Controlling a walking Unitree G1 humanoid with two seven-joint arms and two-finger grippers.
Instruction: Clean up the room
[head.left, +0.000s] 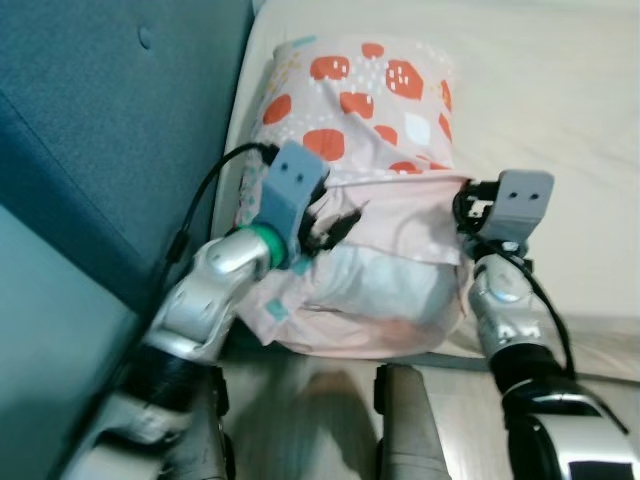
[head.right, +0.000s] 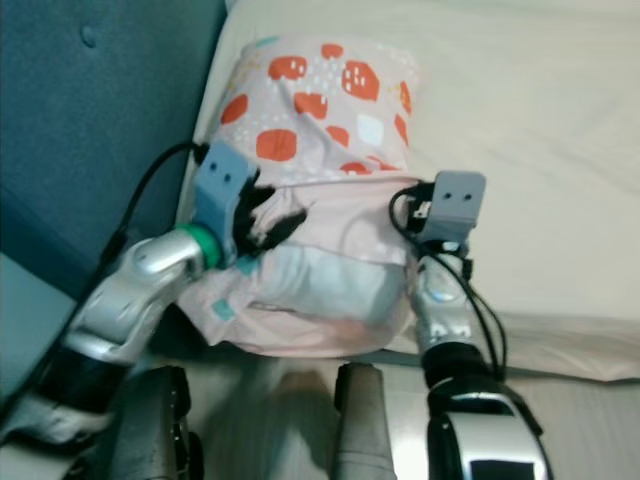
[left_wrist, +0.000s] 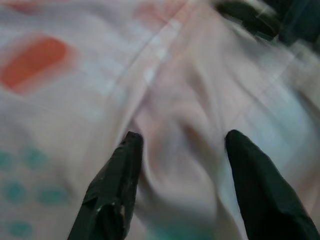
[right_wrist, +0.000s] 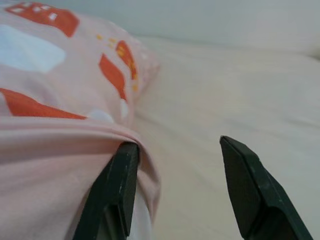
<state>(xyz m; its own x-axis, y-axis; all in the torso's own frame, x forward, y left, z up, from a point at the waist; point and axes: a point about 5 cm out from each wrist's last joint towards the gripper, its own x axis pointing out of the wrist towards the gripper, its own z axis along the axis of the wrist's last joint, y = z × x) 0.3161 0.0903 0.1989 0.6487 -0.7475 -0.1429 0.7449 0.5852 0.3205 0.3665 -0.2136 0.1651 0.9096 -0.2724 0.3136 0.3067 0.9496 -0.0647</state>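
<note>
Where the bed meets the blue padded headboard, a pillow lies on the cream sheet, its near end reaching the mattress edge.

Left pincer: moving just above the pillow's top, about halfway along; fingers spread apart, tips above the pink cloth, not touching it, nothing clamped.

Right pincer: at the pillow's right edge, fingers apart; one finger tucked under the hem of the pink cover, the other over bare sheet, not closed on anything.

Hidden or unclear: the left wrist view is blurred, so the print there reads as vague orange and teal patches. From the head views the right pincer's fingers are covered by its grey wrist block, and the pillow's lower left corner sits behind the left arm. Whether the cover is one piece or two layers cannot be told.

Pillow appearance: pale pink cover, upper part printed with orange-red blocks, a few white and pale blue ones and small flecks; lower part plain pink, creased, with a whitish filling showing through and small teal marks near the corner.
</note>
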